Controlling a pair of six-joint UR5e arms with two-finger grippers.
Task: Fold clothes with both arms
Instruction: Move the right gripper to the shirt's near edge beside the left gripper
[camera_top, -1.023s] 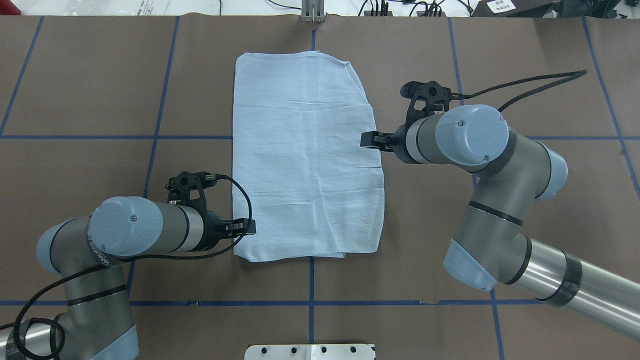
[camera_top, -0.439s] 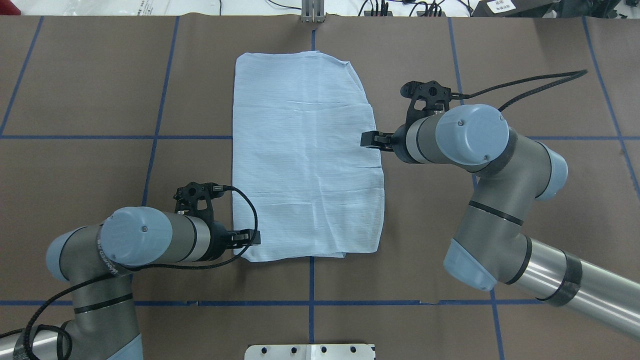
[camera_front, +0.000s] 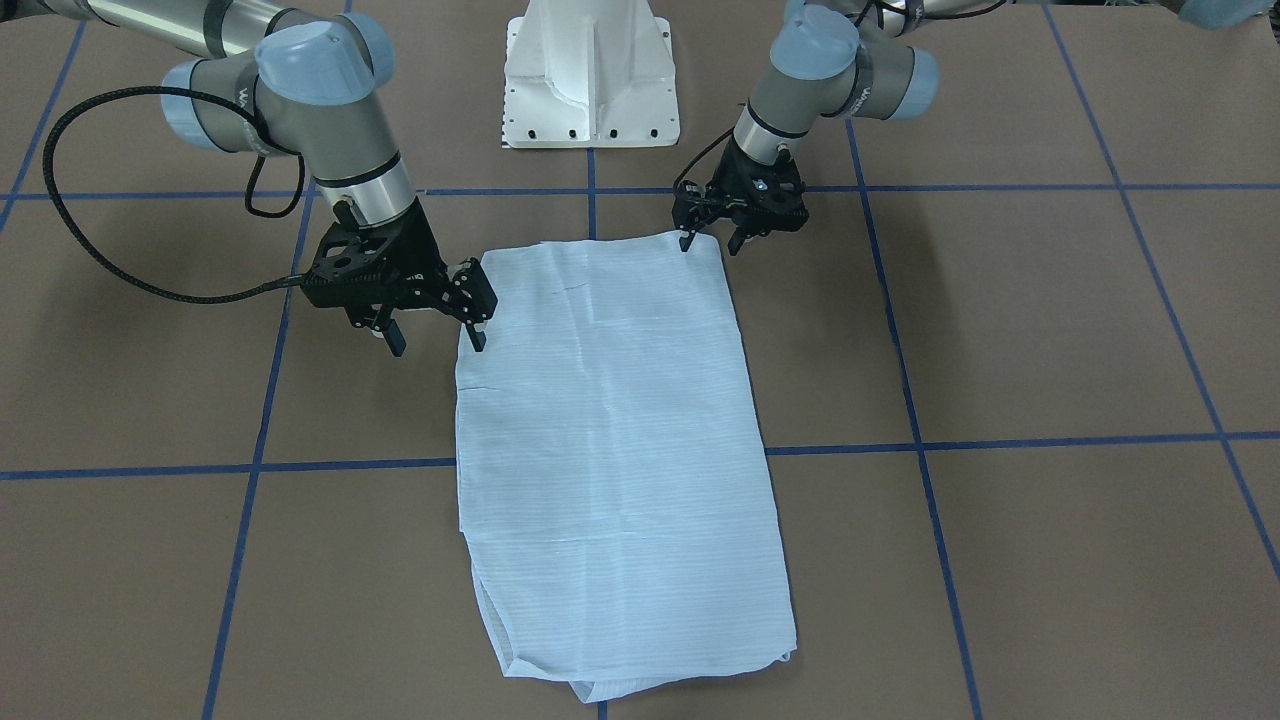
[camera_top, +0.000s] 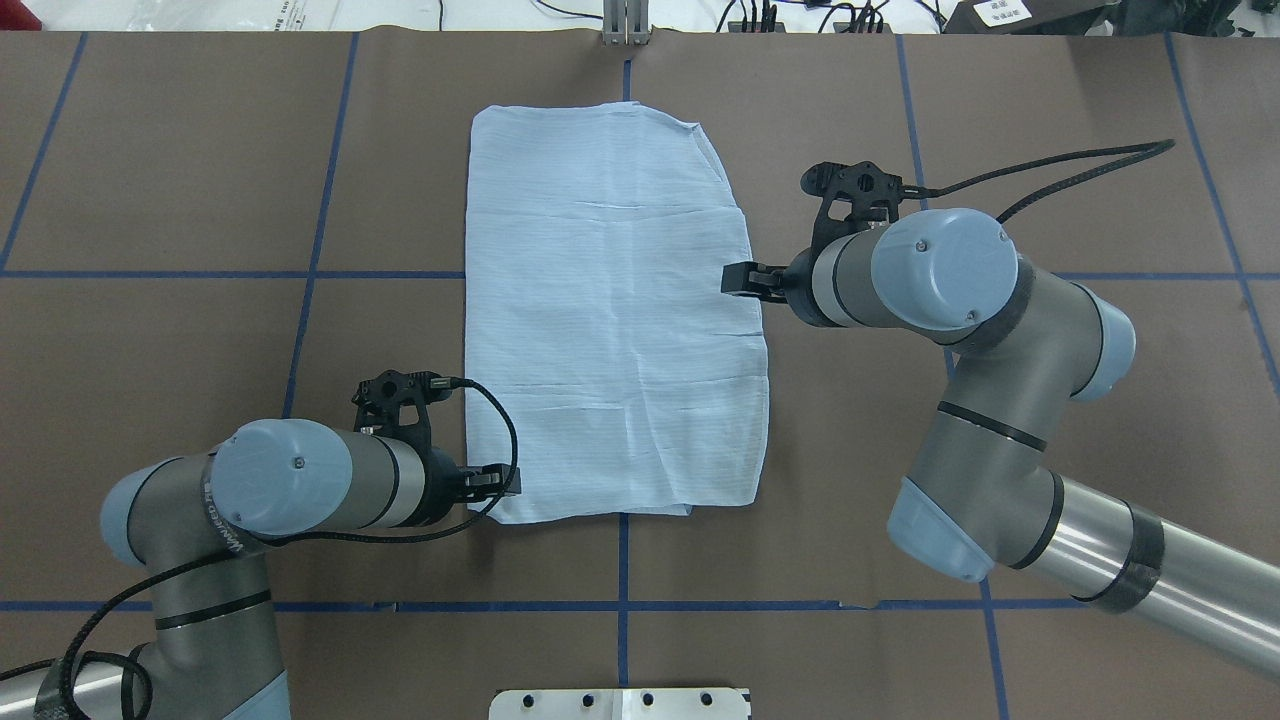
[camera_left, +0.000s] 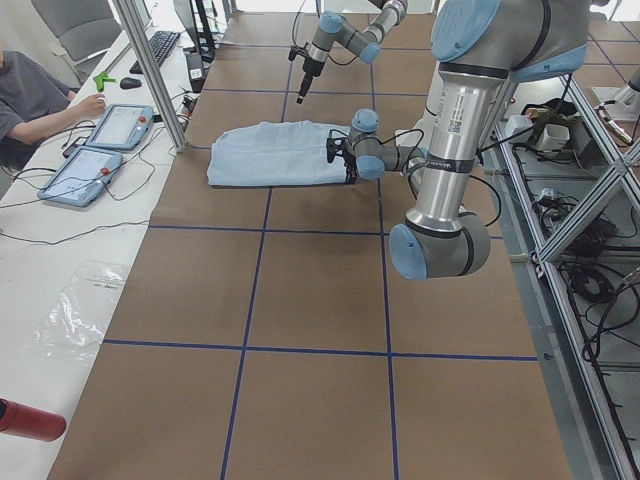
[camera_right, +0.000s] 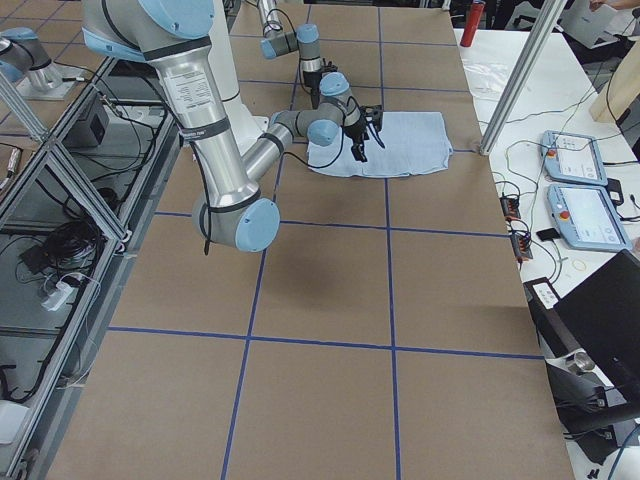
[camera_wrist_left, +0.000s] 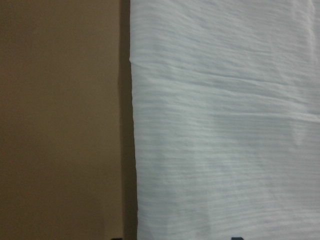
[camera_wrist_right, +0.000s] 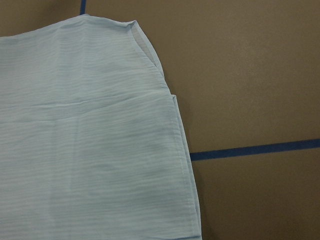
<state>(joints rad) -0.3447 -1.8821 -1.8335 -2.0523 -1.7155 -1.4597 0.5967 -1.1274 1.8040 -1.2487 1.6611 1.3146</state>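
Nearby: white base, apart from shirt; tablet on side table.

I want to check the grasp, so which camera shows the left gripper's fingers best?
The front-facing view: the left gripper shows both fingers apart, straddling the shirt edge at its corner nearest the robot. Overhead, its wrist hides most of it; the left side view shows it small; its wrist camera shows mostly fabric and table.

Brown table under me carried blue tape lines; white pedestal at one edge — seated person beside two tablets.
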